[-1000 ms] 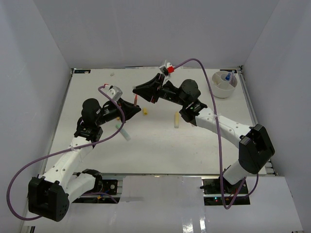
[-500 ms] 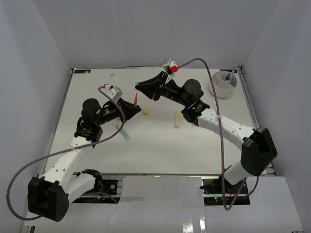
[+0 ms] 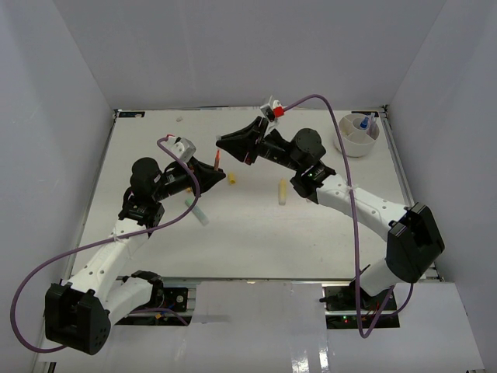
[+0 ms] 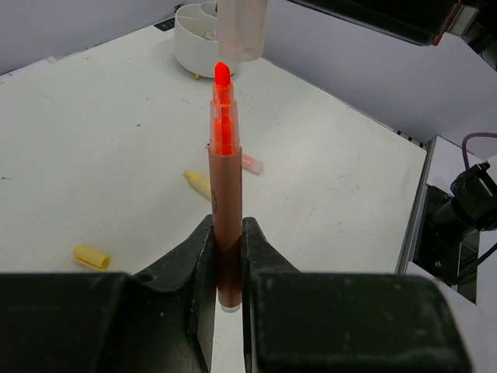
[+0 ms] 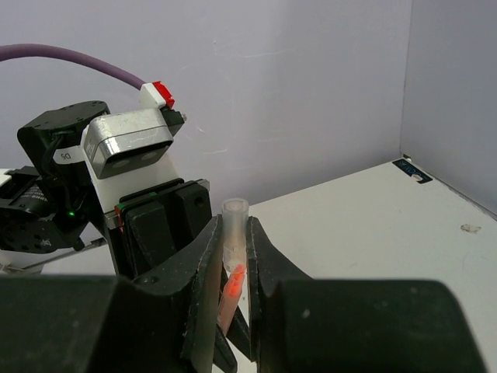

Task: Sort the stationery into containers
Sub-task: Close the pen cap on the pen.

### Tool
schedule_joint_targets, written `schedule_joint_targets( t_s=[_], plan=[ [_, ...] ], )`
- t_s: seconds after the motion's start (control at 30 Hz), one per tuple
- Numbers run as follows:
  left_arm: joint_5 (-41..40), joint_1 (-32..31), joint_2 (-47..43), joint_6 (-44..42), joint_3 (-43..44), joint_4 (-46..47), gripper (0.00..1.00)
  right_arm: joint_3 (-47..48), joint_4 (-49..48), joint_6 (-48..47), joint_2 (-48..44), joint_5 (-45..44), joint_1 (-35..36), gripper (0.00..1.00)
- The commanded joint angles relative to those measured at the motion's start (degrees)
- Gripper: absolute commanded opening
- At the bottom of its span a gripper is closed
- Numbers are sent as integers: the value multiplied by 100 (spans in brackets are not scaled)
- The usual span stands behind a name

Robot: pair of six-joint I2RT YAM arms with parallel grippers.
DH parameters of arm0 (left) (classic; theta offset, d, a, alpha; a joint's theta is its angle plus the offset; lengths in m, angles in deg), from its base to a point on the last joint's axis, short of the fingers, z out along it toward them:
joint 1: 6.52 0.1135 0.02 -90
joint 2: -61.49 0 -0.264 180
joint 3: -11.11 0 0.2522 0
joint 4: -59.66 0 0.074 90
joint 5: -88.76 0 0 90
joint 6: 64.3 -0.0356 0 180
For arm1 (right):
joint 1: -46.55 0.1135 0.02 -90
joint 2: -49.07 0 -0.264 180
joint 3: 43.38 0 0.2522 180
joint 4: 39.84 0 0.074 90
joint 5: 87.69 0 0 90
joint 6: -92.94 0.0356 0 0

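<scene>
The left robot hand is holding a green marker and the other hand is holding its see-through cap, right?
Not quite. The marker in the left gripper is orange, not green; the left wrist view shows its bright orange tip. The right gripper does hold the see-through cap.

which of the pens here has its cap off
The orange highlighter upright in the left gripper, tip bare. Its clear cap sits in the right gripper; the rest lie on the table.

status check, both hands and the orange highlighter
Left hand shut on orange highlighter, tip bare. Right hand shut on clear cap, just above tip. Nothing between them.
</scene>
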Motion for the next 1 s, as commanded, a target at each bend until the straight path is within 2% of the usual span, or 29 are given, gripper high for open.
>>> schedule_joint_targets(
  t_s=[0.0,0.6,0.8,0.97],
  plan=[
    [11,-10,-160,-43,5,81,6,4,-299,96,23,92,13,8],
    [46,-10,-248,-26,-57,213,6,-154,-395,262,93,162,31,8],
    [20,-10,-336,158,-171,695,6,-348,-641,544,111,338,66,8],
    [81,-19,-301,624,-338,1706,6,-445,-756,641,93,382,110,8]
  ],
)
